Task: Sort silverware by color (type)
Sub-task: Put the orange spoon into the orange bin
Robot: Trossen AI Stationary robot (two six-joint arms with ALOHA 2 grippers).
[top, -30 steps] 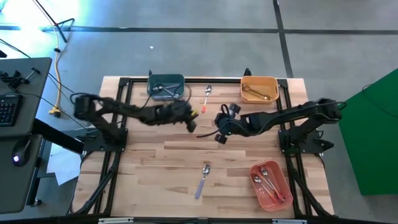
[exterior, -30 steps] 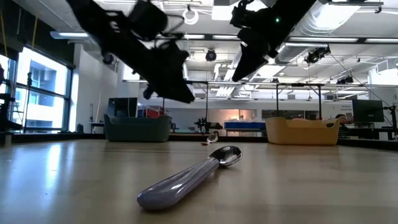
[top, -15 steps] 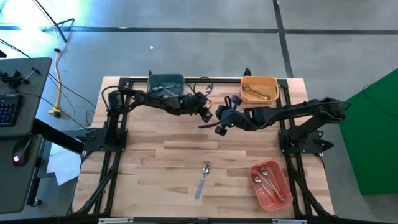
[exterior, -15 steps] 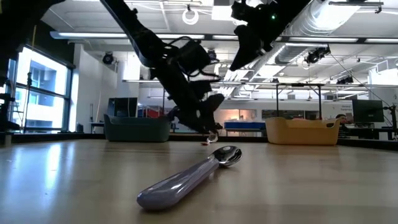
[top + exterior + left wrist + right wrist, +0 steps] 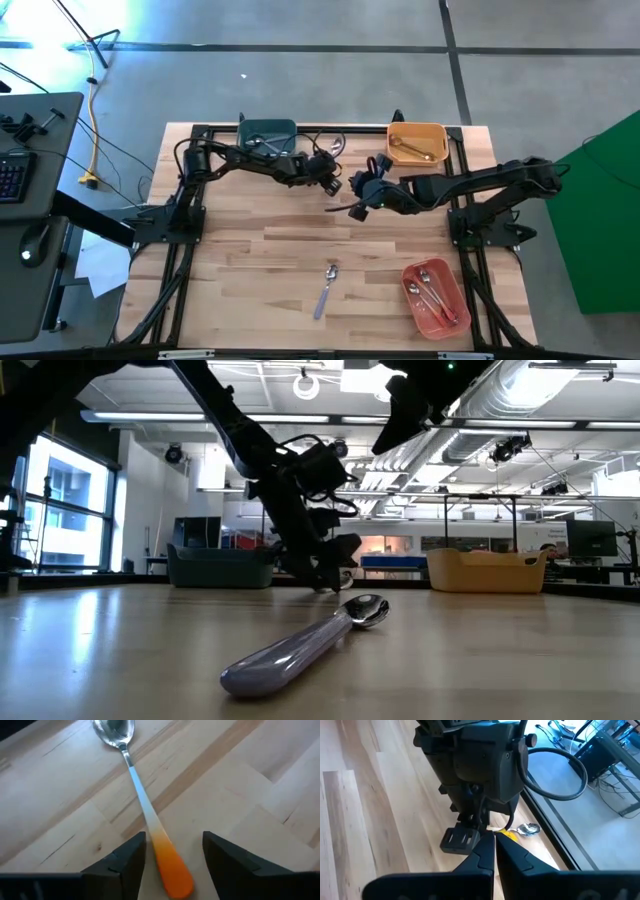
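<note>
Even overhead light on the pale wooden table (image 5: 260,250); cyan glare at the high view's far-left corner. In the low view, bright ceiling strips silhouette both arms, and the near lavender-handled silver spoon (image 5: 300,645) is soft-focused

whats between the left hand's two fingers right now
In the left wrist view, the orange handle end of the spoon lies on the bare wood table between the open left hand's fingers, with a gap on each side.

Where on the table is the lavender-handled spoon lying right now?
In the high view the lavender-handled spoon lies alone on the near middle of the table, left of the red-pink bin and well clear of both arms.
</note>
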